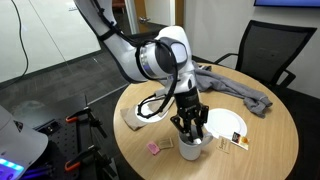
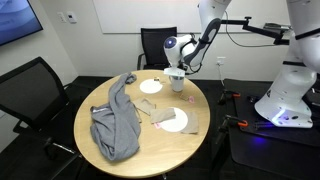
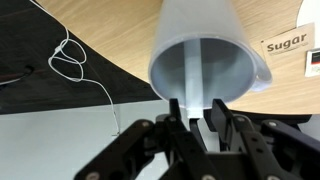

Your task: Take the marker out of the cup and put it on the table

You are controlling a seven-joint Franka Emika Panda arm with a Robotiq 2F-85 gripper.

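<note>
The white cup (image 1: 190, 150) stands near the edge of the round wood-coloured table (image 1: 265, 140), and it also shows in an exterior view (image 2: 177, 82). My gripper (image 1: 188, 128) hangs at a tilt over its mouth. In the wrist view the cup (image 3: 200, 45) is seen from above, and the marker (image 3: 200, 85) runs as a slim stick from inside it up to my gripper (image 3: 197, 108). The two fingers sit close on either side of the stick's upper end and are part open. The marker's lower part is still inside the cup.
Two white plates (image 1: 226, 124) (image 1: 150, 108) lie beside the cup. A grey cloth (image 1: 235, 88) sprawls across the far side, and it also shows in an exterior view (image 2: 115, 120). A pink scrap (image 1: 154, 148) and a Sugar packet (image 3: 285, 45) lie near the cup. Chairs ring the table.
</note>
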